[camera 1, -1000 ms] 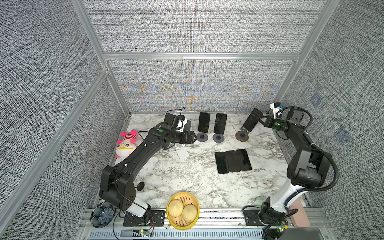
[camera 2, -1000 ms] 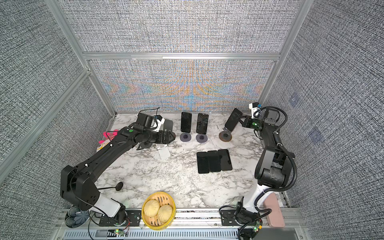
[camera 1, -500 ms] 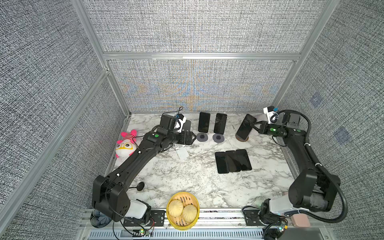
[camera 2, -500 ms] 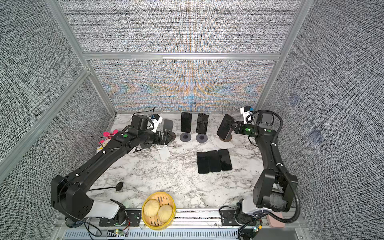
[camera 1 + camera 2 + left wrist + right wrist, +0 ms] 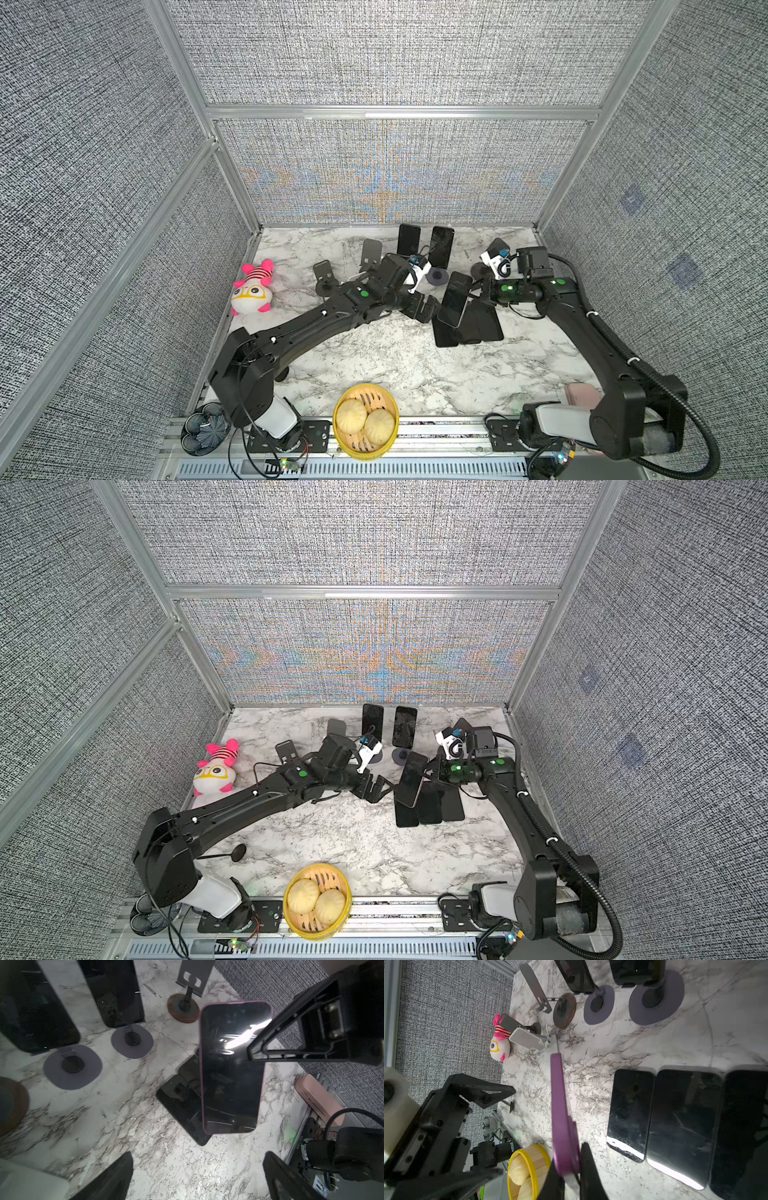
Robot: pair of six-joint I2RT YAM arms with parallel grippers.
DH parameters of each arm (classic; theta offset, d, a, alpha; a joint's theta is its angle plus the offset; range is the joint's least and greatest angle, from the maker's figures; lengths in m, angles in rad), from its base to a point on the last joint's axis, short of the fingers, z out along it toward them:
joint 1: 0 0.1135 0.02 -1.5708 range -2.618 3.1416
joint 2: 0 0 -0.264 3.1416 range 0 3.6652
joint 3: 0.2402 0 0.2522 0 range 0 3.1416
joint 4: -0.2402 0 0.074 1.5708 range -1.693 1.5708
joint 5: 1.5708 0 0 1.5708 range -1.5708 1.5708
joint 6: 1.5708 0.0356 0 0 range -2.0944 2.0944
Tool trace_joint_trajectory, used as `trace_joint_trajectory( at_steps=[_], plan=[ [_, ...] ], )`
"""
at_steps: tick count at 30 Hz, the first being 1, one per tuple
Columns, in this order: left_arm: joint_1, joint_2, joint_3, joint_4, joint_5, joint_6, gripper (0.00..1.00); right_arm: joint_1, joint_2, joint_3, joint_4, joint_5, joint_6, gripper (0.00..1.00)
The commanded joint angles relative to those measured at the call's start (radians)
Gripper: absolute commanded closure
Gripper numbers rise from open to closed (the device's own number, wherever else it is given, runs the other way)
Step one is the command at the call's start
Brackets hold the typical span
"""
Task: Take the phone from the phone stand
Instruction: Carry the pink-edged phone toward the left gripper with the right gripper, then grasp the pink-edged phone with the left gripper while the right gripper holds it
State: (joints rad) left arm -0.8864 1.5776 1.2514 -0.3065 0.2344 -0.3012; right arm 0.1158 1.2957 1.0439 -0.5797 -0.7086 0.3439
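A phone in a purple case (image 5: 455,299) (image 5: 409,779) hangs tilted in the air above the left end of a row of three flat phones (image 5: 469,328). My right gripper (image 5: 478,293) (image 5: 571,1165) is shut on its edge. The phone's dark screen (image 5: 230,1068) faces the left wrist camera; its purple edge (image 5: 560,1105) runs through the right wrist view. The phone stand (image 5: 496,246) (image 5: 184,1008) with the brown base stands empty behind it. My left gripper (image 5: 428,307) (image 5: 197,1167) is open, just left of the phone and apart from it.
Two more phones (image 5: 408,239) (image 5: 441,245) rest on grey-based stands at the back. Empty stands (image 5: 370,253) (image 5: 323,272) are further left, beside a plush toy (image 5: 251,289). A yellow steamer with buns (image 5: 365,419) sits at the front edge, a pink case (image 5: 582,395) front right.
My right gripper has carried the phone off the stand, leftward and forward, to above the flat phones. My left arm has swung right, bringing its open gripper close to the phone.
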Motion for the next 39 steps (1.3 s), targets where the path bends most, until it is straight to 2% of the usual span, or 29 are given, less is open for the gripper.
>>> trace_joint_trajectory(
  at_steps=[1, 12, 22, 29, 39],
  plan=[
    [-0.033, 0.044, 0.033, 0.023, -0.026, -0.01, 0.01, 0.031, 0.01, 0.0, 0.035, -0.003, 0.064, 1.0],
    [-0.063, 0.161, 0.115, -0.038, -0.062, -0.022, 0.01, 0.115, 0.059, 0.014, 0.106, -0.018, 0.106, 1.0],
    [-0.063, 0.177, 0.12, -0.036, -0.084, -0.044, 0.02, 0.13, 0.065, 0.014, 0.119, -0.023, 0.11, 1.0],
    [-0.063, 0.178, 0.117, -0.029, -0.088, -0.055, 0.15, 0.131, 0.071, 0.022, 0.116, -0.026, 0.105, 1.0],
    [-0.063, 0.183, 0.117, -0.018, -0.096, -0.074, 0.41, 0.134, 0.079, 0.024, 0.118, -0.03, 0.096, 1.0]
  ],
)
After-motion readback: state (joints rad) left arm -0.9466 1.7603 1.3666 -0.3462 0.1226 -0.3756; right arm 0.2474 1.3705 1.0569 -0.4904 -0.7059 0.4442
